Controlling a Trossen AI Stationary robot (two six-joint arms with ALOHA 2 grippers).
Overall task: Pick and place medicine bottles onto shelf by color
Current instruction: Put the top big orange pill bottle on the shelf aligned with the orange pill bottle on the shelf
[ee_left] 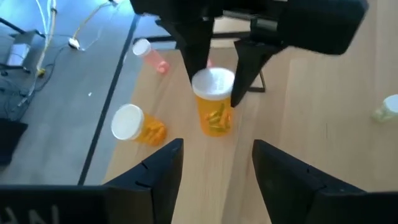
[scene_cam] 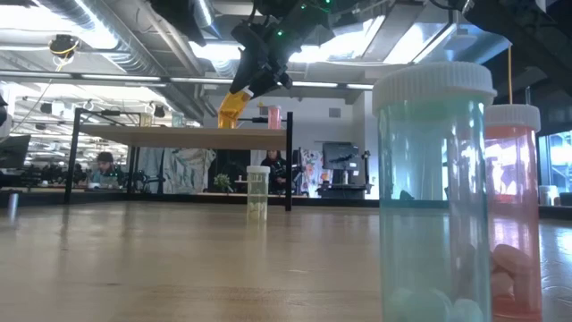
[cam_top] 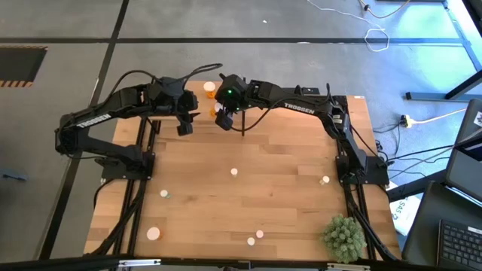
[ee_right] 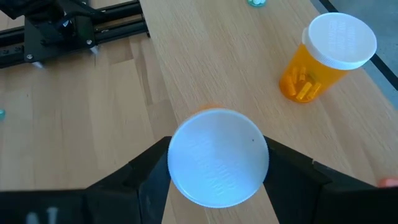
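While gripped: one orange bottle (ee_right: 217, 157).

Between the black fingers of the right gripper (ee_right: 217, 163) sits an orange bottle (ee_left: 213, 102) with a white cap, yellow pills showing through it. Beyond those fingers stand another white-capped orange bottle (ee_right: 326, 58) and a reddish-pink one (ee_left: 151, 56) on the pale wooden shelf (ee_right: 186, 74).
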